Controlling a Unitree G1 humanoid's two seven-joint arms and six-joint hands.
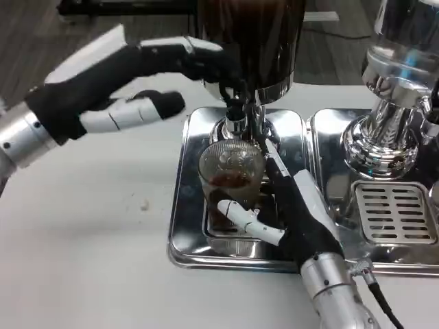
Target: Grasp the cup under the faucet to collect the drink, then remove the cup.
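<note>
The right hand (302, 216) holds its fingers open beside the clear cup (231, 179), which stands on the left drip tray (184, 226) under the faucet (236, 113). The left hand (147, 75) presses the faucet's lever, fingers extended. The cup looks thin, slick and liquid-weighted; the mid-wall is the best hold. One cup, two trays, two dispensers.

Clear glass cup (231, 179) sits on the left polished steel drip tray (184, 199), directly under the chrome faucet (236, 116) at its 12 o'clock. Second steel tray with slotted grate (394, 212) just beside at 3 o'clock. Both trays on the white tabletop (82, 247). Right hand (291, 212) at cup's 4 o'clock, left hand (147, 79) at 10.
</note>
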